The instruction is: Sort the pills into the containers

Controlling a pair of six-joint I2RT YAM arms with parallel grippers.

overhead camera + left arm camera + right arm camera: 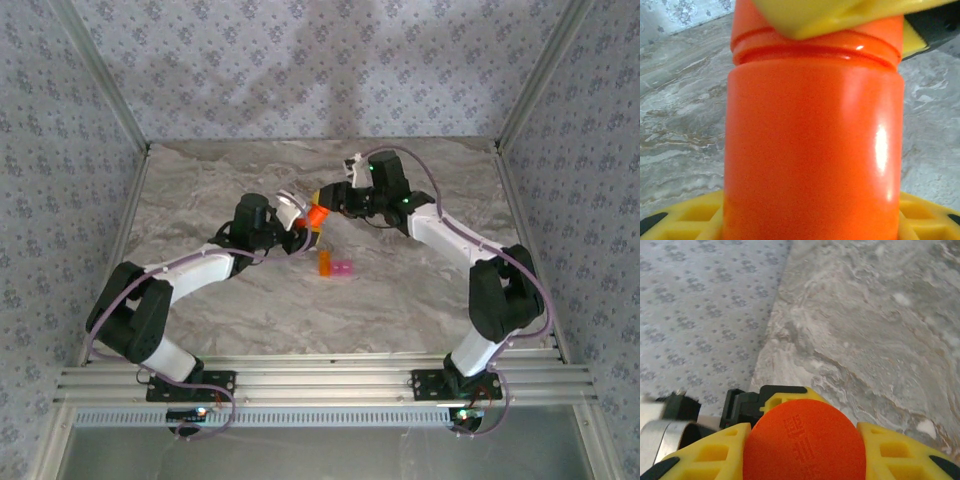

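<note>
the left gripper (307, 221) is clamped on the body of an orange bottle (317, 214) near the middle of the counter (400, 300), reaching in from the left. the right gripper (328, 200) comes in from the right and meets the bottle's far end, so both arms join at that one thing. in the left wrist view the bottle (812, 150) rises between that gripper's yellow fingers (682, 220), which press on its lower sides, and a grooved ring marks where the cap (750, 25) begins. a yellow finger of the right gripper lies across the cap's top edge there. in the right wrist view the round cap (805, 440), with raised lettering too blurred to read, sits between the right gripper's yellow fingers (710, 455), both touching its rim, so that gripper looks closed on the cap. part of the left gripper's black and yellow body (765, 395) shows just behind the cap. whether the bottle's base rests on the counter or hangs just above it is hard to tell from overhead. the containers (335, 267) lie on the counter just nearer the arm bases than the bottle, between the two arms and apart from both grippers, the orange box on the left and the pink one joined at its right.
</note>
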